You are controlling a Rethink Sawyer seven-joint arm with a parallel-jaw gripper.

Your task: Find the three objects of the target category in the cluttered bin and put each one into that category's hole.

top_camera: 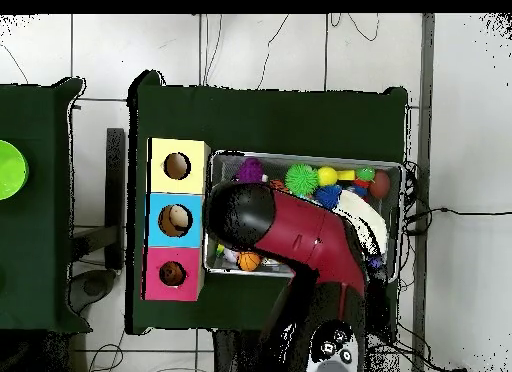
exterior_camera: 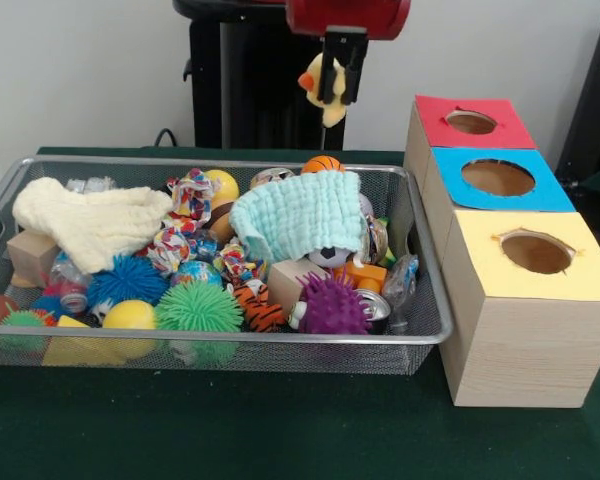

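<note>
My gripper (exterior_camera: 338, 88) hangs from the red arm at the top of the front view. It is shut on a small yellow-orange plush animal (exterior_camera: 313, 78) and holds it high above the far rim of the wire mesh bin (exterior_camera: 230, 341), left of the red-topped hole (exterior_camera: 471, 122). An orange tiger plush with black stripes (exterior_camera: 258, 306) lies in the bin's front middle among the clutter. In the overhead view the red arm (top_camera: 305, 238) covers the gripper and much of the bin (top_camera: 300, 155). The red hole (top_camera: 173, 274) shows at the box row's far end.
The blue-topped hole (exterior_camera: 497, 178) and the yellow-topped hole (exterior_camera: 536, 252) continue the box row. In the bin lie a pale green knitted cloth (exterior_camera: 300, 213), a cream cloth (exterior_camera: 90, 222), spiky balls in green (exterior_camera: 199, 307), purple (exterior_camera: 332, 306) and blue (exterior_camera: 127, 279), and wooden blocks.
</note>
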